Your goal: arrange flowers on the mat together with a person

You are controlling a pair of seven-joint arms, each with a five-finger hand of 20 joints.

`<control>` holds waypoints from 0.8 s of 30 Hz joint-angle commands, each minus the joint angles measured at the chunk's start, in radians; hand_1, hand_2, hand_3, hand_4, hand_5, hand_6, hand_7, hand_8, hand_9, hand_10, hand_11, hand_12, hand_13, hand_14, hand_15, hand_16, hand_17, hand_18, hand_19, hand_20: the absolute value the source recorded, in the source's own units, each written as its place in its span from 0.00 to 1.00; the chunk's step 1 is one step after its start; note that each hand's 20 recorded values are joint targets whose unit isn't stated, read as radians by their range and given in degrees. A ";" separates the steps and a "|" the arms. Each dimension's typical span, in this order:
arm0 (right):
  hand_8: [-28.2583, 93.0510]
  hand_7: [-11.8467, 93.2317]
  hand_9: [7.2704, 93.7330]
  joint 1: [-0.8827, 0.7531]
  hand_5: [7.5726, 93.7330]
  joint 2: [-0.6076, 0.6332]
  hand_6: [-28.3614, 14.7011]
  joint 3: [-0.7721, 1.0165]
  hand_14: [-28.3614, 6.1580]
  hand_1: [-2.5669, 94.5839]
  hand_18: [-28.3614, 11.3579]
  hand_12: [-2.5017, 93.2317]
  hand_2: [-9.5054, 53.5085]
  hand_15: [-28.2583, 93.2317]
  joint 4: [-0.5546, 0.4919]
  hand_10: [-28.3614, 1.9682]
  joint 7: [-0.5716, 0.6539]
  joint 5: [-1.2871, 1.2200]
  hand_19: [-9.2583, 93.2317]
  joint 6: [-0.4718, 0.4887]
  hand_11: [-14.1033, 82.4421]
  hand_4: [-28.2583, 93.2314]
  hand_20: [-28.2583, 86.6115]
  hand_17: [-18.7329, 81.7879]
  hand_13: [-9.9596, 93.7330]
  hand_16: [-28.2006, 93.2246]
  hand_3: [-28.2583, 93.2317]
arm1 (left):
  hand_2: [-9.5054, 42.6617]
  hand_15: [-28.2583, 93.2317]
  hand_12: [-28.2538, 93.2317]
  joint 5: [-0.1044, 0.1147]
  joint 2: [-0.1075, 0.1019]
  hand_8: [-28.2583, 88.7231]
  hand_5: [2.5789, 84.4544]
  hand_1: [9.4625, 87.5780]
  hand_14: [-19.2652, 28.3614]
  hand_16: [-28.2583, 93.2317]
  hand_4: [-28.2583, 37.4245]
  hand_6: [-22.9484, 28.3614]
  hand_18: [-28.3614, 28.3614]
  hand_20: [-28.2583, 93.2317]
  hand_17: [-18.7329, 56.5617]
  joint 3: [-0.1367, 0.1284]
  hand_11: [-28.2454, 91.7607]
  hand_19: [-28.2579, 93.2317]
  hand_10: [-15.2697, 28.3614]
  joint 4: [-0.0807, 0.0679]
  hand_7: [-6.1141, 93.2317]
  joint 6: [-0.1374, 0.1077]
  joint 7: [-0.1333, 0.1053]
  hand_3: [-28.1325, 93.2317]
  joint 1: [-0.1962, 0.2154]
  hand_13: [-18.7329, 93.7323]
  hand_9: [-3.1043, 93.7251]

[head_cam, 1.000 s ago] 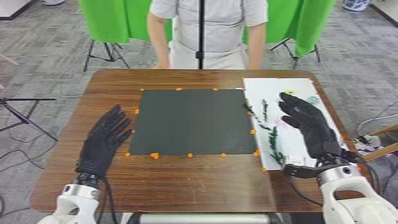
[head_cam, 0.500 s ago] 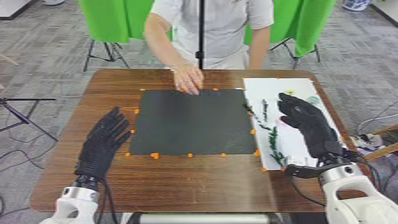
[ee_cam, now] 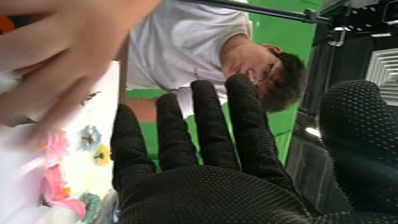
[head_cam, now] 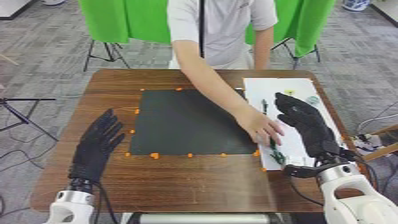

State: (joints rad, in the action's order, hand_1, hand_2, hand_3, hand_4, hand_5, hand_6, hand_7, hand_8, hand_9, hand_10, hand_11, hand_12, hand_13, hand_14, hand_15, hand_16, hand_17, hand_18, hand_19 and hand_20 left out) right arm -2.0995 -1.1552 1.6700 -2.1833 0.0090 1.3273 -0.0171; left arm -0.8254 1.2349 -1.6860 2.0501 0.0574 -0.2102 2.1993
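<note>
Right robot hand (head_cam: 306, 125): fingers straight, grasping nothing, over the white sheet (head_cam: 259, 90). Pink flower (ee_cam: 55, 187), yellow flower (ee_cam: 102, 155) and blue flower (ee_cam: 91, 136) lie on that sheet, near the hand but apart from it. Green stem (head_cam: 278, 156) on the sheet too, between right robot hand and dark mat (head_cam: 191, 122). Person's hand (head_cam: 258, 125) down at the stem, arm across the mat; grip on it, can't tell. Left robot hand (head_cam: 96, 145): released, fingers extended, left of the mat above the brown counter (head_cam: 204, 185), well apart from the flowers.
</note>
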 commanded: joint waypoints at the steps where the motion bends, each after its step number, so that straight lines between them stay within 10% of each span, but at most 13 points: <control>1: 0.16 0.24 0.32 -0.026 0.34 0.009 0.59 0.016 0.51 0.16 0.25 0.19 0.30 0.25 -0.015 0.55 -0.020 -0.061 0.38 -0.021 0.21 0.02 0.39 0.20 0.32 0.46 0.92 | 0.10 0.35 0.38 0.003 0.000 0.15 0.29 0.24 0.64 0.28 0.01 0.51 0.86 0.30 0.11 -0.003 0.36 0.56 0.58 -0.001 0.26 -0.002 -0.004 0.80 0.004 0.29 0.24; 10: 0.15 0.25 0.32 -0.029 0.34 -0.005 0.60 0.022 0.54 0.16 0.27 0.19 0.30 0.23 -0.016 0.58 -0.026 -0.072 0.37 0.012 0.21 0.02 0.39 0.19 0.30 0.48 0.92 | 0.10 0.35 0.38 0.009 0.008 0.15 0.30 0.23 0.64 0.28 0.00 0.51 0.85 0.30 0.11 -0.008 0.36 0.56 0.58 0.009 0.26 -0.028 0.001 0.81 0.024 0.29 0.24; 19: 0.16 0.25 0.32 -0.089 0.34 -0.002 0.59 0.060 0.52 0.16 0.26 0.20 0.30 0.23 -0.037 0.54 -0.035 -0.101 0.37 -0.020 0.21 0.02 0.39 0.19 0.30 0.49 0.92 | 0.11 0.35 0.37 0.002 0.025 0.15 0.31 0.23 0.64 0.28 0.00 0.52 0.86 0.30 0.11 0.009 0.36 0.56 0.59 -0.010 0.26 0.038 0.036 0.80 -0.021 0.29 0.24; 24: 0.16 0.25 0.31 -0.053 0.34 -0.009 0.59 0.068 0.52 0.16 0.26 0.20 0.30 0.23 -0.025 0.54 -0.017 -0.079 0.37 0.026 0.21 0.02 0.39 0.19 0.30 0.49 0.92 | 0.11 0.35 0.37 0.011 0.027 0.15 0.30 0.23 0.64 0.28 0.00 0.52 0.85 0.31 0.11 0.016 0.36 0.55 0.59 -0.008 0.26 0.024 0.039 0.80 -0.024 0.29 0.24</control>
State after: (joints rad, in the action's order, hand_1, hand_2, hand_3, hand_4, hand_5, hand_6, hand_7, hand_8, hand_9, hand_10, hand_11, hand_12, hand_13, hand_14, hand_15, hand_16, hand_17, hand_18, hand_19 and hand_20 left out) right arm -2.1746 -1.1537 1.7307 -2.2170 -0.0090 1.2381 -0.0112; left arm -0.8217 1.2520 -1.6832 2.0494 0.0657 -0.1832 2.1901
